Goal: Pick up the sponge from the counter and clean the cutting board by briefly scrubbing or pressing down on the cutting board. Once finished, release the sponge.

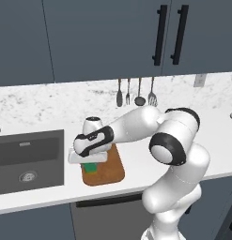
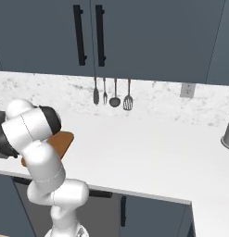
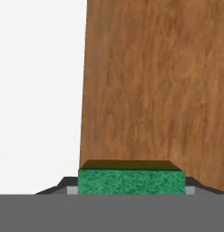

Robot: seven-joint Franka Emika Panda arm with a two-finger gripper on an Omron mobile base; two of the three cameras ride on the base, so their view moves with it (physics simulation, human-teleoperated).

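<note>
A dark recessed sink is seen at the left of the cutting board, set into the white speckled table. On the board's left part the sponge is found, directly under the fingers. In the hand view the sponge is seen between the dark fingers, over the board close to its left edge, with bare table beyond that edge. The sponge appears to be held by the fingers, wide apart. Four utensils are hung on the backsplash behind the board.
</note>
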